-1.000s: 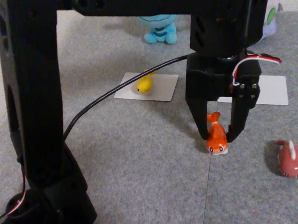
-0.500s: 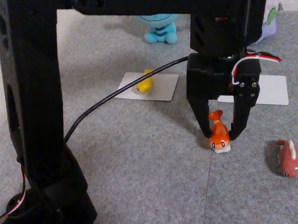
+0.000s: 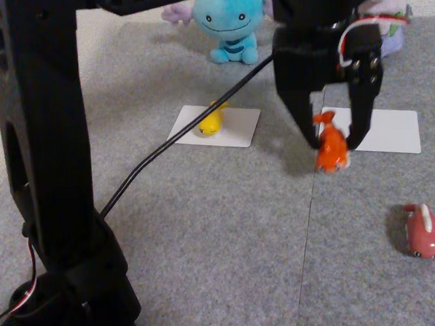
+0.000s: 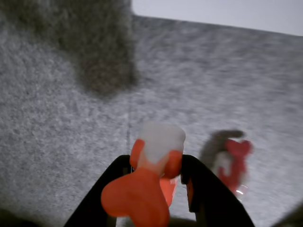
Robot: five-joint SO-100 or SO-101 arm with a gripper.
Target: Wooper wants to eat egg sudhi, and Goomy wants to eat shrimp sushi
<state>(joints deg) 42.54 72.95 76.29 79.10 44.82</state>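
Observation:
My gripper [image 3: 335, 144] is shut on the orange-and-white shrimp sushi [image 3: 330, 149] and holds it in the air, by the front left corner of the right white card [image 3: 391, 130]. The wrist view shows the shrimp sushi [image 4: 154, 175] pinched between the black fingers [image 4: 203, 189] above the grey carpet. The yellow egg sudhi [image 3: 211, 122] lies on the left white card [image 3: 237, 129]. Light blue Wooper [image 3: 232, 20] sits at the back behind that card. Lavender Goomy [image 3: 388, 11] sits at the back right, largely hidden by my arm.
A dull red figure with a white stripe [image 3: 422, 232] lies on the carpet at the right, also seen blurred in the wrist view as the red figure [image 4: 233, 163]. The arm's black base and upright [image 3: 50, 179] take up the left. A black cable [image 3: 180, 139] crosses the middle.
The gripper closed on the shrimp sushi, lifted it off the carpet and carried it up and back toward the right card. The arm rose, uncovering Wooper's face.

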